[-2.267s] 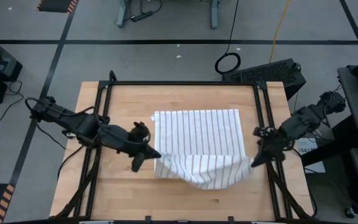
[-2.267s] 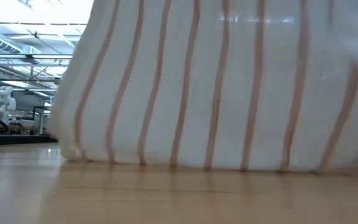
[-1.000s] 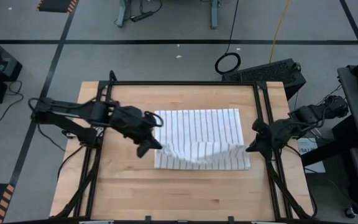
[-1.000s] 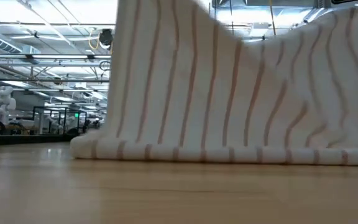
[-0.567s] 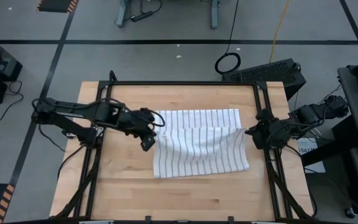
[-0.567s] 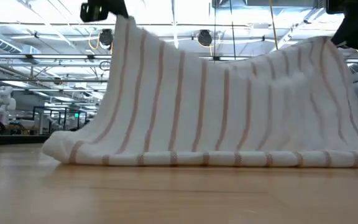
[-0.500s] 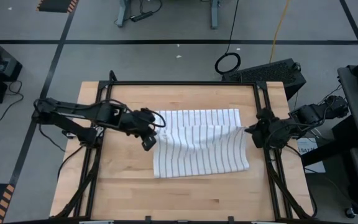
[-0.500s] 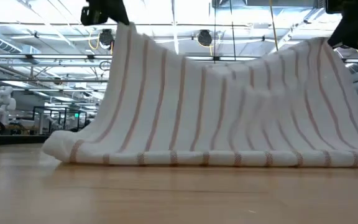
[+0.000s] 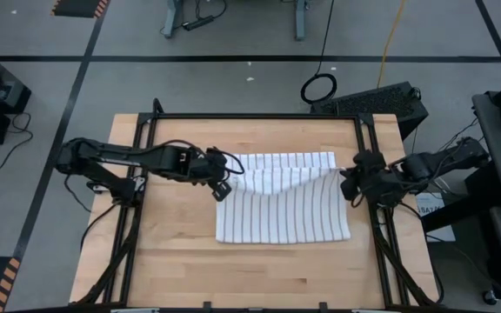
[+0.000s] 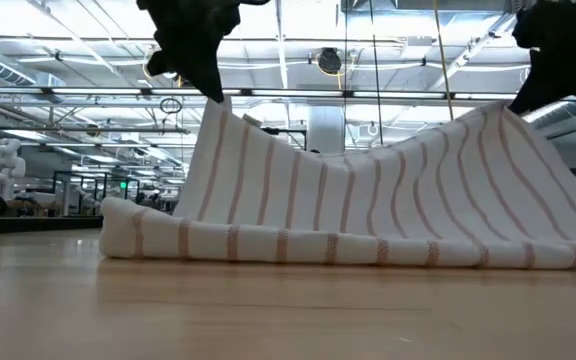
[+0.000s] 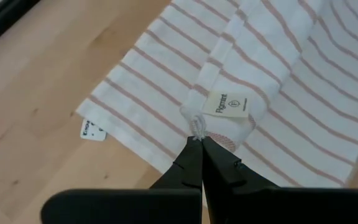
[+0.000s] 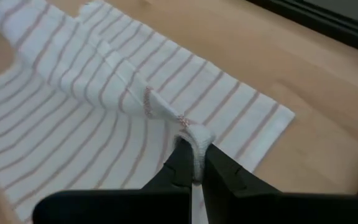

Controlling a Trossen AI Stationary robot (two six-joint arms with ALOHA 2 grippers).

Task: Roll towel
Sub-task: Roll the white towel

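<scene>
Left gripper [image 9: 225, 179] pinched shut on towel [image 9: 290, 209] corner, lifted; right gripper [image 9: 348, 181] likewise clamped on the opposite corner. Between them, held edge sagging over the flat layer on the table [image 9: 172, 252]. No containers seen. Tag [image 11: 227, 104] just ahead of left fingertips, second tag [image 11: 90, 130] beyond, visible in left wrist view only.

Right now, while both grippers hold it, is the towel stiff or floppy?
Probably floppy: the towel sags between the left gripper and the right gripper. It seems light, since thin pinches at two corners lift it. It would likely slump flat if released.
</scene>
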